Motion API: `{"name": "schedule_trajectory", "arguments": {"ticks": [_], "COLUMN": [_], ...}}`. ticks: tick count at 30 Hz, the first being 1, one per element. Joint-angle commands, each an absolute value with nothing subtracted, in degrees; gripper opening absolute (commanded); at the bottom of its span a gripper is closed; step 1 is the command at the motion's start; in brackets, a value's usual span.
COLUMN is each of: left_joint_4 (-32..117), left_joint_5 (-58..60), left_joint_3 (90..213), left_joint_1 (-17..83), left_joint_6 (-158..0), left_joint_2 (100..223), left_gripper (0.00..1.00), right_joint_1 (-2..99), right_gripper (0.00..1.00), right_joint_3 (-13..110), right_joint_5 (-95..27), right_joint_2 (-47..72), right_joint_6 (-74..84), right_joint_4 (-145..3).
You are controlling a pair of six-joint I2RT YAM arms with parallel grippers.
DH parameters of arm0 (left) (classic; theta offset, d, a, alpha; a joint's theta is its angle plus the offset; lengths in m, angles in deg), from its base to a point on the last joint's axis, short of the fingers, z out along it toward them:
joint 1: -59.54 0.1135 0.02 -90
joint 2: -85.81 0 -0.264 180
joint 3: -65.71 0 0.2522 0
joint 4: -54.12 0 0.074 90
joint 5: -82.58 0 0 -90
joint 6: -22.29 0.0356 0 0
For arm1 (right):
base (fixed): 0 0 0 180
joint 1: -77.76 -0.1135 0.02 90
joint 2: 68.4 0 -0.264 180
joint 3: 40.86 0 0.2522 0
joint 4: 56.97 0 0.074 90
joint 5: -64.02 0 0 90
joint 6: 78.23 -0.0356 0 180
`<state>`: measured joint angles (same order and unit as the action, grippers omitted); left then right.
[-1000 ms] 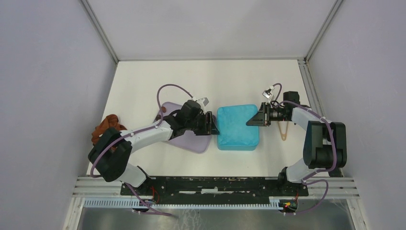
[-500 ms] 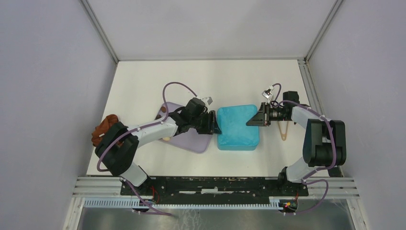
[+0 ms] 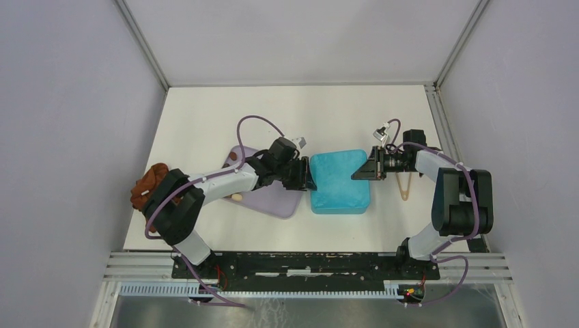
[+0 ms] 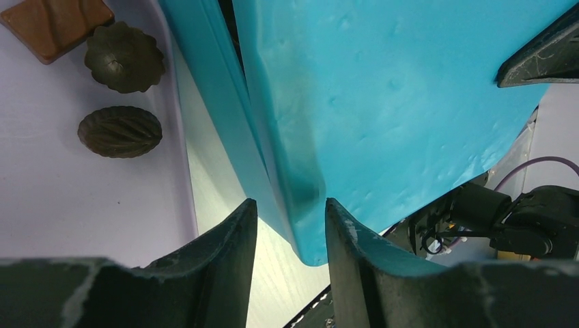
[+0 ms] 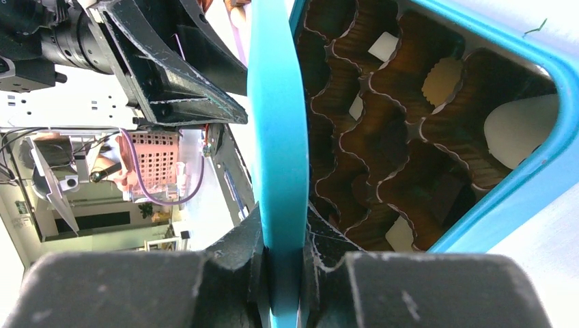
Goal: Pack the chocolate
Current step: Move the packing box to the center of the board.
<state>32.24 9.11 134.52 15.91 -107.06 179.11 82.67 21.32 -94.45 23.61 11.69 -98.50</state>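
The teal box (image 3: 339, 182) lies mid-table, its lid (image 4: 396, 102) lifted a little off the box wall (image 4: 205, 102). My right gripper (image 5: 281, 225) is shut on the lid's edge (image 5: 276, 123), at the box's right side (image 3: 358, 174). Under the lid, brown paper cups (image 5: 382, 137) hold white and dark chocolate pieces (image 5: 519, 126). My left gripper (image 4: 287, 205) is open and straddles the lid's near corner (image 4: 308, 232) at the box's left side (image 3: 308, 176). Loose chocolate, a brown square (image 4: 58, 24), a dark round piece (image 4: 124, 57) and a dark oval (image 4: 120, 131), lies on the lavender tray (image 4: 82, 205).
The lavender tray (image 3: 276, 201) sits against the box's left side, under my left arm. A rust-brown cloth lump (image 3: 150, 184) lies at the table's left edge. A thin tan loop (image 3: 405, 188) lies right of the box. Grey walls enclose the table.
My left arm has swung its elbow forward and slid the gripper onto the lid's corner, its jaws narrowing. The right gripper and the box have not moved.
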Motion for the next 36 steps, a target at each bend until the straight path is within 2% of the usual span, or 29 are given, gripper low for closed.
{"name": "schedule_trajectory", "arguments": {"ticks": [1, 16, 23, 36], "left_joint_4": [31.4, 33.09, 33.15, 35.83], "left_joint_5": [9.18, 10.62, 8.09, 7.93], "left_joint_3": [137.51, 138.96, 137.57, 133.81], "left_joint_1": [15.48, 15.57, 15.59, 15.6], "left_joint_6": [-104.17, -104.66, -104.98, -105.24], "left_joint_2": [179.89, 179.03, 176.27, 171.55], "left_gripper": [0.47, 0.51, 0.6, 0.63], "right_joint_1": [82.9, 82.95, 83.07, 83.3], "right_gripper": [0.11, 0.11, 0.11, 0.1], "right_joint_3": [23.7, 21.16, 21.13, 19.07], "right_joint_5": [-90.63, -97.2, -95.93, -99.38], "right_joint_2": [24.15, 23.77, 23.78, 22.75], "right_joint_6": [15.1, 6.53, 6.88, 1.35], "right_joint_4": [-96.74, -90.33, -90.42, -85.79]}}
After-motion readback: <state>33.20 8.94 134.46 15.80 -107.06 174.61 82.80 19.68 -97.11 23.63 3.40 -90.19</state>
